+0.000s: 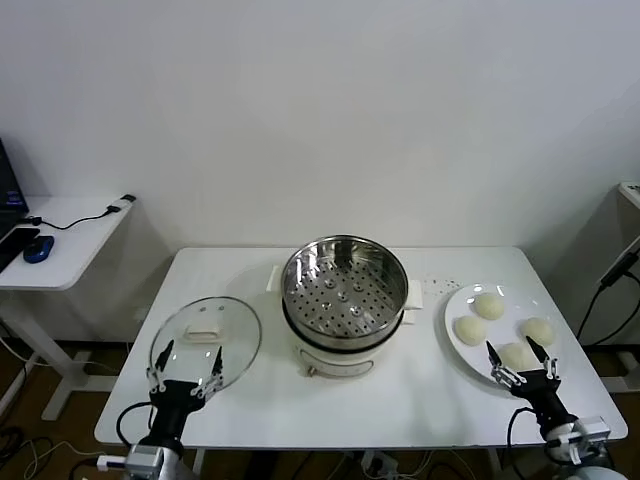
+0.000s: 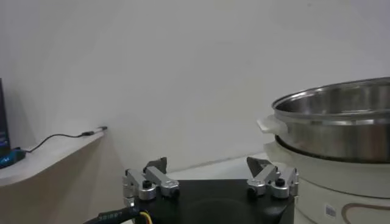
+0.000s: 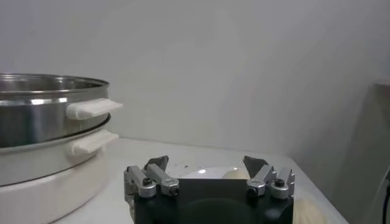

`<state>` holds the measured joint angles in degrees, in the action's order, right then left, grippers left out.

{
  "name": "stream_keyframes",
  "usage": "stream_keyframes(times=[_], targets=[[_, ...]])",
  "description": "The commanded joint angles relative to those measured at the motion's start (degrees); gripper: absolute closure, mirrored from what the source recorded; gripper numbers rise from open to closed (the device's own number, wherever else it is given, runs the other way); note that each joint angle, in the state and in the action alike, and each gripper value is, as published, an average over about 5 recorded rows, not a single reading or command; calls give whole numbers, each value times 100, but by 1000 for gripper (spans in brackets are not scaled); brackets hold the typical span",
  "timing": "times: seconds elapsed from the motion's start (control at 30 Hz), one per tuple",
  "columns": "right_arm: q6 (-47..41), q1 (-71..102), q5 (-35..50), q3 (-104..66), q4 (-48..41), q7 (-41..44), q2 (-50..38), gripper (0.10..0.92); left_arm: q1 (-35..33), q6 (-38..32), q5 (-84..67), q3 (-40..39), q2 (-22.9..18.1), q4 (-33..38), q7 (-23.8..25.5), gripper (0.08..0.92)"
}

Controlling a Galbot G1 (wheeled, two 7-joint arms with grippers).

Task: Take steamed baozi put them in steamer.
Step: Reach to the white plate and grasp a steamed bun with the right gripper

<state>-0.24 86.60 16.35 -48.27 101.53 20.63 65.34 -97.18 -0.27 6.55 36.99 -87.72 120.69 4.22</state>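
Note:
Several cream-white steamed baozi point(image 1: 489, 305) lie on a flat white plate point(image 1: 455, 338) at the table's right side. The steamer point(image 1: 344, 284), a shiny perforated steel basket on a white cooker base, stands empty at the table's middle; its rim shows in the left wrist view point(image 2: 341, 103) and the right wrist view point(image 3: 49, 85). My right gripper point(image 1: 518, 351) hovers open at the plate's near edge, straddling the nearest bun point(image 1: 516, 354). My left gripper point(image 1: 188, 355) hangs open over the near rim of the glass lid. A bun point(image 3: 234, 174) peeks between the right gripper point(image 3: 207, 163) fingers.
A round glass lid point(image 1: 205, 341) lies flat at the table's left. A white side desk point(image 1: 70, 235) with a blue mouse and a cable stands farther left. The table's front edge point(image 1: 360, 440) runs just behind both wrists. A wall backs the table.

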Motion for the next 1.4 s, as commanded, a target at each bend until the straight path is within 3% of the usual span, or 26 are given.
stream_keyframes(times=[0.03,0.37,0.57,0.9,1.13,1.4], targets=[[-185,-181,-436,-80,-56,548,-446,203,-24,10,11,-29,6,51,-35,177],[-202,-1930,-2171,998,-1679,3325,-3414,203,-77,-44,-80,17,5,55,-62,177],[507,-4551,-3162,3371,-3073,4170,-4099,203,35,1,-107,13,-25,37,-75,177],[1341,-8275,-4218,6734,-5332,4809,-3123,203,182,109,-112,50,20,-56,-75,177],[1538,-9053,-4364,7547,-6642,4883,-2014,203,211,107,-116,144,58,-144,-74,177],[1682,-9187,-4952,7321,-7797,4774,-965,203,219,100,-140,257,116,-273,-80,177]])
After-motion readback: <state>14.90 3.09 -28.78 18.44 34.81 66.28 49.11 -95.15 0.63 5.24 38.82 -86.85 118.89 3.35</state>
